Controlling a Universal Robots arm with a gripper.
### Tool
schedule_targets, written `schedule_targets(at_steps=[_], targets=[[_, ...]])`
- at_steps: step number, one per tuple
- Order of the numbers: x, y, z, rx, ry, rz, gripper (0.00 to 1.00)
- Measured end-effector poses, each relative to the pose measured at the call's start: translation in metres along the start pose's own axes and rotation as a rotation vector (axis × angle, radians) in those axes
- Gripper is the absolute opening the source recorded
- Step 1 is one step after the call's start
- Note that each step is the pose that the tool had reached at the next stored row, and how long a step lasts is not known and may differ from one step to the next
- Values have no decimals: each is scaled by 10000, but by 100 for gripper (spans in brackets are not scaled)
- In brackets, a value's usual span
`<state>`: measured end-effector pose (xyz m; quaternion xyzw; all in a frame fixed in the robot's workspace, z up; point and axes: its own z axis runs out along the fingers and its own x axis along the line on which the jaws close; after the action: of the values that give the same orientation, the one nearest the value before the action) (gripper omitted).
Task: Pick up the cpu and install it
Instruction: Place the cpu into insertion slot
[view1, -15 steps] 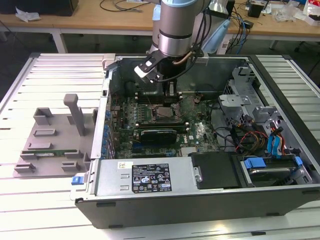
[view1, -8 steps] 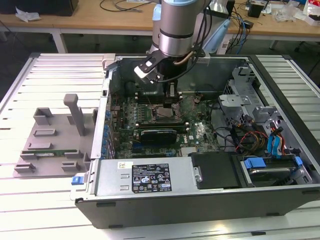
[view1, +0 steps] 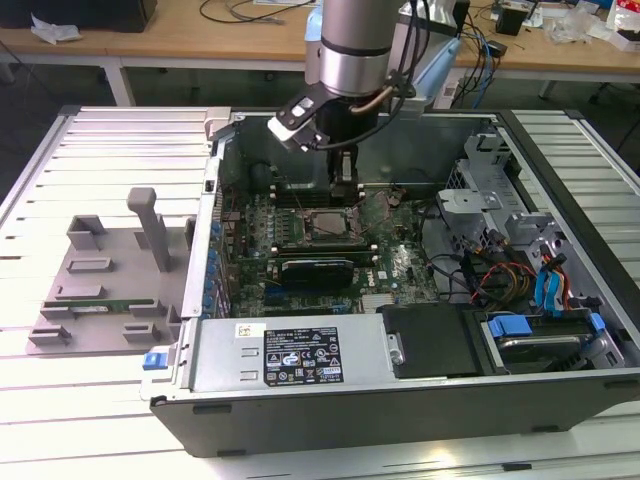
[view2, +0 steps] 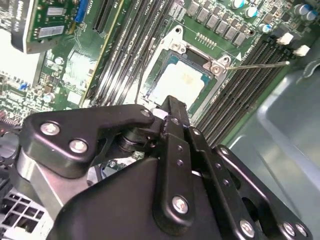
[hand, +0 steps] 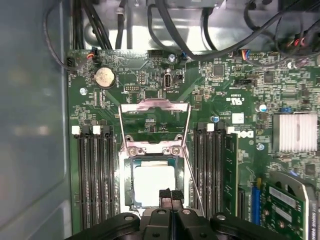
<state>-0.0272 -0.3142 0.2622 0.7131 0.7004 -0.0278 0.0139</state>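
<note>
**Chip in its socket, clamp frame open — gripper closed and empty just above**

The black two-fingered gripper (hand: 170, 195) has its fingertips pressed together with nothing between them. It hangs just over the near edge of the cpu (hand: 154, 182), a small flat square chip with a shiny silver-grey top. Whether the tips touch the chip cannot be told. The chip lies inside the socket on the green motherboard (hand: 225, 100). The hinged silver metal clamp frame (hand: 155, 125) is folded back and not yet closed, and the thin wire retention lever (hand: 193, 184) stands free beside it. Rows of black memory slots (hand: 95, 175) flank the socket on both sides.

The risk, as I judge it, is a chip not quite flat in its seat. A push from the closed tips, or clamping over a tilted corner, could bend the socket contacts. The lever is close enough to the fingers to snag.

The first wrist view looks straight down and gives the chip's fit within the socket. The second wrist view adds the slant of the fingers over it. The exterior view supplies the setting — an open dark metal computer case (view1: 300, 350) on a pale slatted table (view1: 60, 160), with a grey plastic parts tray (view1: 100, 270) beside it.
</note>
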Motion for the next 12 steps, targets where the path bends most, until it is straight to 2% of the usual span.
schedule_targets(at_steps=[2, 5, 9, 12], targets=[[-4, -1, -65, 0, 0, 0, 11], [-7, -2, -122, -1, 1, 0, 11], [-19, -6, -320, 0, 1, 0, 11], [-19, -6, -327, -1, 2, 0, 11]])
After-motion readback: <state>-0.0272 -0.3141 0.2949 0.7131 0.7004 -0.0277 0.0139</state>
